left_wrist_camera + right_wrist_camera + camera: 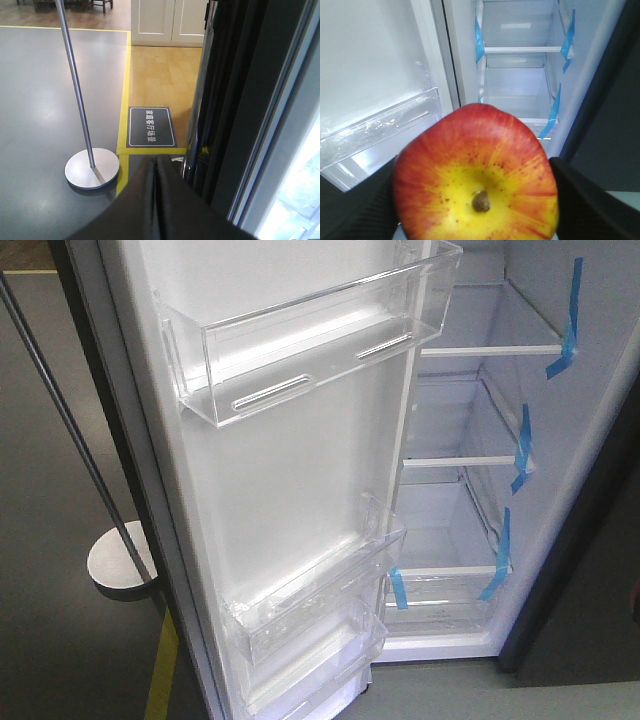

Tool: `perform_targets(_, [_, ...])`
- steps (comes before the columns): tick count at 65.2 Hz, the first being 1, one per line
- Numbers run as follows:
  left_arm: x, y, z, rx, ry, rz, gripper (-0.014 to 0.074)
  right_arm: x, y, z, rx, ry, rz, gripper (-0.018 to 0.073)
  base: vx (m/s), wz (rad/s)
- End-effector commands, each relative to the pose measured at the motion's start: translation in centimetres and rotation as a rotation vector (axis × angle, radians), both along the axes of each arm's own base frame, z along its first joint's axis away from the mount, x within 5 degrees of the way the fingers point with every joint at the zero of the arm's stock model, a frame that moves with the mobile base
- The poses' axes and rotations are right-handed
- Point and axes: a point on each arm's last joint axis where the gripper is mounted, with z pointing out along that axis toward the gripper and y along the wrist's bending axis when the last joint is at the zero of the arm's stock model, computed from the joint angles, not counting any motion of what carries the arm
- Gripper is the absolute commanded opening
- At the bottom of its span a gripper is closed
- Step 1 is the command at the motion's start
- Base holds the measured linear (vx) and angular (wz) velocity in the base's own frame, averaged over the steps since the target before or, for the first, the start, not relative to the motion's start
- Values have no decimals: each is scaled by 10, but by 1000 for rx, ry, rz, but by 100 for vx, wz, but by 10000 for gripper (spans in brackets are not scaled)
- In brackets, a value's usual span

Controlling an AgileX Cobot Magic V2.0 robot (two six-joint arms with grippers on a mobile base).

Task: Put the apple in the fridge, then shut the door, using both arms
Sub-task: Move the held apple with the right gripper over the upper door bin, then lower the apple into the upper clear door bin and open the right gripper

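Right fingers (592, 200): closed on the apple, with one dark finger against each of its sides.
Apple (476, 170): held between the right fingers with the stem dimple facing the wrist camera. It is red with a yellow centre and is in the air in front of the open fridge, not on any shelf.
Fridge (470, 490): straight ahead of the right fingers and beyond the apple. The white interior is in view, with glass shelves stacked one above another.
Blue tape strips (570, 310): on the shelf edges and side walls, above and ahead of the right fingers.
Door (290, 480): swung open, ahead and to the left of the right fingers, with its white inner face towards them.
Door bins (310, 340): clear plastic, fixed to the inner face, one high and others low. The low ones are just left of the apple in the right wrist view.
Left fingers (142, 200): pressed together along one seam, with nothing between them.
Door, outer side: dark grey, standing just right of the left fingers.
Pole stand (92, 170): upright metal pole on a round base, on the grey floor ahead and to the left of the left fingers.
Floor sign (150, 126): dark plate with white characters, ahead of the left fingers, beside a yellow floor line (124, 100).
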Motion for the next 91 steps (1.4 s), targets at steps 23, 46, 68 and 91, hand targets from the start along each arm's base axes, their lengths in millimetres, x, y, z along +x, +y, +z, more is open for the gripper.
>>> perform_targets(23, [1,-1,0,-10,-67,-6,-5,5,-1,17,22,-132,-28,86,0,0])
perform_targets(46, [1,-1,0,-10,-67,-6,-5,59,3,110,-70,-407,140,111,0,0])
perform_targets(68, [1,-1,0,-10,-67,-6,-5,169,22,232,125,-489,496,179,0,0])
perform_targets(91, [1,-1,0,-10,-67,-6,-5,240,89,233,-52,-358,540,192,0,0])
